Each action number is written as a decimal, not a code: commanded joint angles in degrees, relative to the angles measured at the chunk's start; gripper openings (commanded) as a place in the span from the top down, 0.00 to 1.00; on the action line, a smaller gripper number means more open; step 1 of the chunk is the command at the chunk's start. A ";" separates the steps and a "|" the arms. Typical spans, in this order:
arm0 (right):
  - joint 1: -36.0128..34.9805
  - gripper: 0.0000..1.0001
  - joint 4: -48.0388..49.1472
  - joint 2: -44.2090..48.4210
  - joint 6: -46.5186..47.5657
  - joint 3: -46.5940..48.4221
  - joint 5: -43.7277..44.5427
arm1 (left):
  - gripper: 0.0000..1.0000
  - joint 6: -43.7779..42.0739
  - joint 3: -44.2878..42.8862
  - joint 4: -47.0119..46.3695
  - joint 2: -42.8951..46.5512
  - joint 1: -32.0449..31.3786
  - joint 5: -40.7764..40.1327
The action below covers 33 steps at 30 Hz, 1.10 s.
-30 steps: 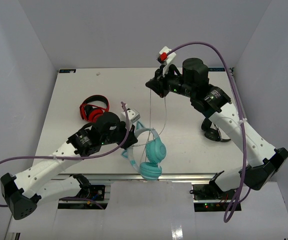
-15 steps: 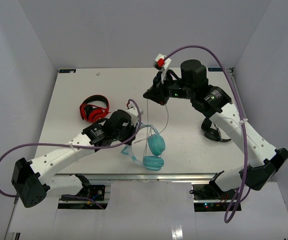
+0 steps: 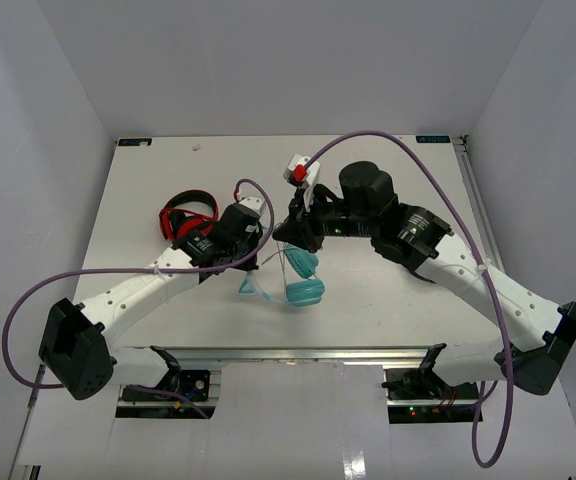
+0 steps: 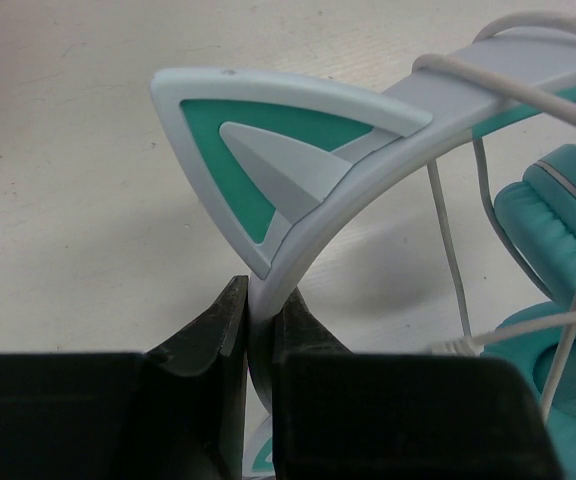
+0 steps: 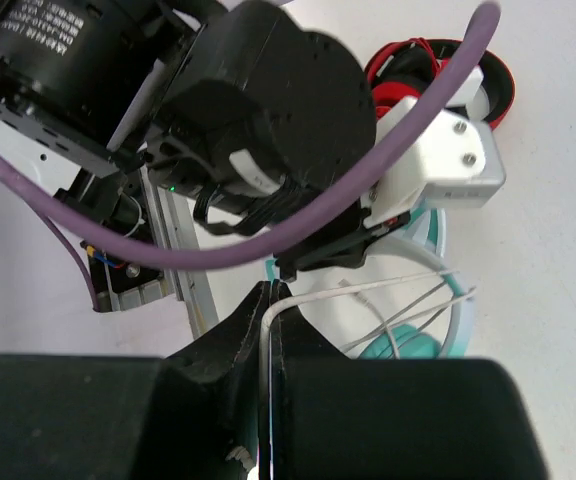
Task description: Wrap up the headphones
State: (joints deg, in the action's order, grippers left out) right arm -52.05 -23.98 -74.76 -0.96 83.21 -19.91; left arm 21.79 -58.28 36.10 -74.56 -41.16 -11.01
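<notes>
Headphones [image 3: 303,280] near the middle of the white tabletop [image 3: 148,180], teal, caught between both claws. Whether resting on the surface or lifted just clear of it, impossible to tell from above.

Far left: a plain pale grey wall, then a purple cable [image 3: 28,300] looping out from the left arm's base. Behind that arm, red-and-black headphones [image 3: 188,215] flat on the tabletop, partly covered by the wrist. Left claw [image 4: 258,310] closed tight on the pale band [image 4: 368,170], just below a cat ear [image 4: 258,130] with a teal inset. Black fingers pressed against both sides of the band, its lower stretch hidden behind them. Further right in that wrist view, the thin white cord [image 4: 448,250] crossing over the band and hanging down, and a padded teal ear cup [image 4: 558,220] cut off by the frame edge.

Centre, from overhead: two teal cups one above the other, the cord too fine to follow there. Right claw [image 5: 268,300] pinched shut on the cord, a white line running out from between the fingers toward a sliver of teal. Most of the headphones blocked in that view by the left arm's black wrist. Behind the right wrist, a dark round shape [image 3: 366,185], too unclear to name.

Far right: right arm angling back to its base, a metal strip [image 3: 475,215] along the tabletop's edge, pale wall beyond.
</notes>
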 commanded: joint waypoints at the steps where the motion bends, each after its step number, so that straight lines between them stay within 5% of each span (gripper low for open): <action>1: -1.39 0.92 7.24 5.89 -1.57 -1.62 6.48 | 1.00 1.97 -1.27 0.68 3.82 0.97 -0.81; 11: -0.51 0.92 4.04 5.42 0.69 6.07 17.80 | 1.00 -1.56 1.68 0.90 6.62 1.17 0.73; 24: -0.16 0.92 0.35 -1.25 0.69 15.43 16.81 | 1.00 -3.57 2.28 0.48 7.02 1.08 2.45; 33: -1.26 0.92 0.26 0.30 -1.10 12.41 9.71 | 1.00 0.67 -1.12 1.96 3.06 3.00 -1.29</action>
State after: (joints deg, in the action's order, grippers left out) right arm -52.24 -27.26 -77.23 -1.11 95.22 -5.59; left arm 18.78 -56.70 36.91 -69.57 -40.25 -10.43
